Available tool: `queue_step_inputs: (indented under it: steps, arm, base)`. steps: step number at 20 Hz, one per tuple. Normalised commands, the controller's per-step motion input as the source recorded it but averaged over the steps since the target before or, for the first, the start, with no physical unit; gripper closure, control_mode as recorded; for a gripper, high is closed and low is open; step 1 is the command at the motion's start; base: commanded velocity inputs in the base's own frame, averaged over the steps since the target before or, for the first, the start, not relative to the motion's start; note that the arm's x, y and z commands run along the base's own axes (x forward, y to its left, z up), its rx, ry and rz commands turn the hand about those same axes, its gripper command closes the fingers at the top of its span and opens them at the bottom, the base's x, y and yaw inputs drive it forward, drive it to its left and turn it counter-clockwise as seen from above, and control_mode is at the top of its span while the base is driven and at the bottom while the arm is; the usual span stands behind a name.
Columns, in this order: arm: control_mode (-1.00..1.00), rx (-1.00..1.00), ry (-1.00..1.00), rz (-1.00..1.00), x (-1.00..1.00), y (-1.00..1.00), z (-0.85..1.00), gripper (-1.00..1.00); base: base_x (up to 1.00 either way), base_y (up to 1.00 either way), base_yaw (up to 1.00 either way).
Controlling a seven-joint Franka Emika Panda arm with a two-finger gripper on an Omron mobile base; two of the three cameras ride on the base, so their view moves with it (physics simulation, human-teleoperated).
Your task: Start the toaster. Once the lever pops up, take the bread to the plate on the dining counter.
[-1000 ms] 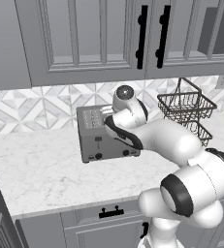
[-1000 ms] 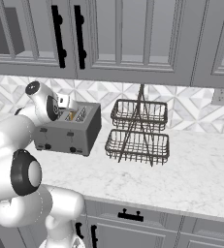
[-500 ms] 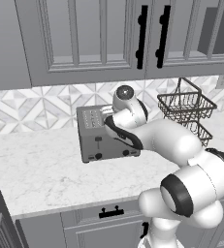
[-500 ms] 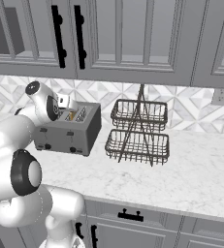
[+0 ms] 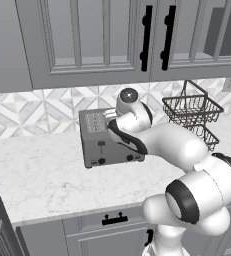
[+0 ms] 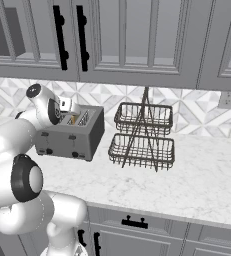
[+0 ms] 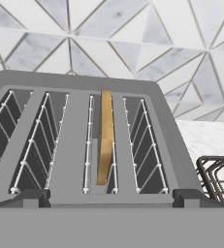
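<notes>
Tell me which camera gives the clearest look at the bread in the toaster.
The hand view: it looks down into the toaster slots, the bread standing edge-on in the third slot. The right base view shows a tan sliver; in the left base view I can't make it out.

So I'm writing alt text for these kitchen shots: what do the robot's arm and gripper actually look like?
The arm is made of glossy white, rounded segments with dark bands and dark round caps at the joints; no cables or markings show. The gripper has two small dark grey, blocky finger tips seen in the hand view.
</notes>
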Motion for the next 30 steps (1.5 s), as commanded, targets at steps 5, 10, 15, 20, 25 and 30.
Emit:
queue_step_inputs:
  steps: [5, 10, 15, 20, 25, 30]
  arm:
    - [-1.0, 0.0, 0.0, 0.0, 0.0, 0.0, 0.0, -1.0]
    - [-1.0, 0.0, 0.0, 0.0, 0.0, 0.0, 0.0, -1.0]
    - [-1.0, 0.0, 0.0, 0.0, 0.0, 0.0, 0.0, -1.0]
    - [-1.0, 0.0, 0.0, 0.0, 0.0, 0.0, 0.0, -1.0]
    - [-1.0, 0.0, 0.0, 0.0, 0.0, 0.0, -0.05, -1.0]
    - [-1.0, 0.0, 0.0, 0.0, 0.02, 0.0, -0.15, -1.0]
  base:
    - [0.0, 0.0, 0.0]
    - [0.0, 0.0, 0.0]
    - [0.0, 0.0, 0.0]
    - [0.0, 0.0, 0.0]
    - [0.0, 0.0, 0.0]
    - [0.0, 0.0, 0.0]
